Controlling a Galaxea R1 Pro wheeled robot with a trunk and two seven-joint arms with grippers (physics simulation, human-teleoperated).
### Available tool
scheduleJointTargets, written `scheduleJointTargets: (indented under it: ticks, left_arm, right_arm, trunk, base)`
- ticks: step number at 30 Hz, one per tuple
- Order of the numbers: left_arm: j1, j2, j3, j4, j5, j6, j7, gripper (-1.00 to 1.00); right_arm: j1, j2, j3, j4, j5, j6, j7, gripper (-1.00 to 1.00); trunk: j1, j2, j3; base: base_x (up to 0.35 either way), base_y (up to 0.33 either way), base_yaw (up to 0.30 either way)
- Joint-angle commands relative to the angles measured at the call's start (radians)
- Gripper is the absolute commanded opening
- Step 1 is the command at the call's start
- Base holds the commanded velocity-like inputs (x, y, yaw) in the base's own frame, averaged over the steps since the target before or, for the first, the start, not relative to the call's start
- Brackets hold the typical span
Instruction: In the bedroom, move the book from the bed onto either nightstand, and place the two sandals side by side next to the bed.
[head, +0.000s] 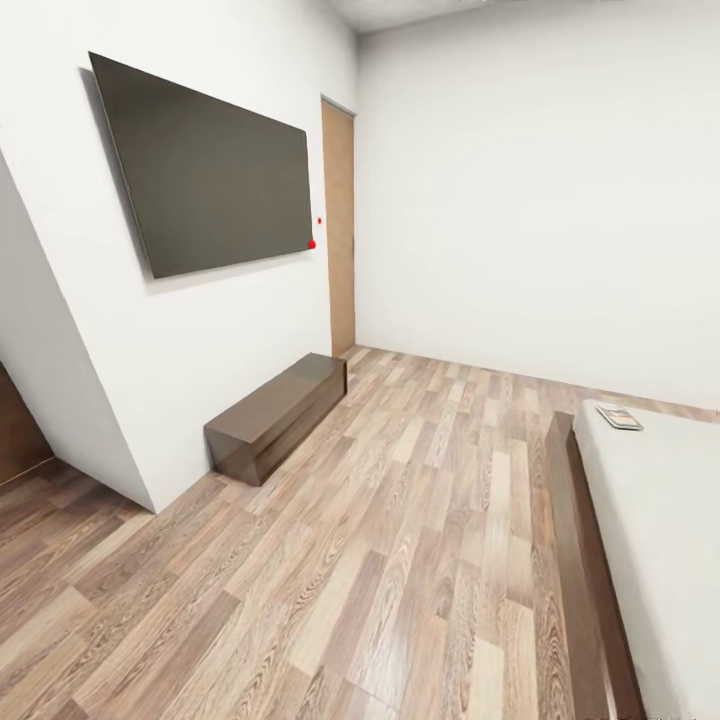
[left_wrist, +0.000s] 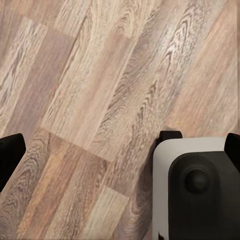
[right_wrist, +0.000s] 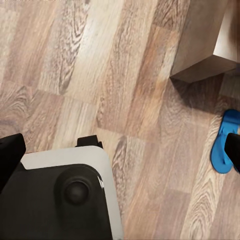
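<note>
Wood-plank flooring (head: 330, 560) in light brown runs through the white-walled bedroom, seen from the robot's head camera. Both arms hang pointing down at the floor: the left claw (left_wrist: 120, 150) has its black fingertips (left_wrist: 10, 155) at opposite edges of its wrist view, jaws spread wide and holding nothing, above the robot's white-and-black base (left_wrist: 195, 190). The right claw (right_wrist: 120, 152) is likewise spread wide and empty, its fingertips (right_wrist: 10, 160) far apart. Near its far fingertip, one bright blue sandal (right_wrist: 224, 148) lies flat on the planks, partly cut off by the frame edge, close to the corner of a dark wooden frame (right_wrist: 205, 45). In the head view, the book (head: 619, 417) rests on the pale mattress of the bed (head: 660, 540), near its far corner. A large dark television (head: 215, 165) hangs on the left wall above a long low dark console (head: 275, 415), with a light wooden door (head: 339, 230) beyond.
</note>
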Motion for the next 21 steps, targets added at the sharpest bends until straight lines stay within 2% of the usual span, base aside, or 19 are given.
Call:
scheduleJointTargets:
  ticks: [1, 10, 21]
  left_arm:
    - [0.000, 0.000, -0.004, 0.000, 0.011, -0.002, -0.007, 1.00]
    - [0.000, -0.001, -0.005, 0.000, 0.011, -0.002, -0.006, 1.00]
    - [0.000, -0.001, -0.005, 0.000, 0.013, -0.006, -0.005, 1.00]
  right_arm:
    - [-0.002, 0.000, -0.004, 0.003, 0.000, -0.006, 0.000, 1.00]
    - [-0.002, 0.000, -0.004, 0.003, 0.000, -0.006, 0.000, 1.00]
    - [-0.002, -0.001, -0.004, 0.003, 0.000, -0.006, 0.000, 1.00]
  trunk:
    - [-0.004, 0.006, 0.003]
    - [-0.038, 0.069, 0.037]
    - [-0.038, 0.069, 0.039]
  base:
    - [0.000, 0.000, -0.129]
    - [0.000, 0.000, -0.103]
    - [0.000, 0.000, -0.026]
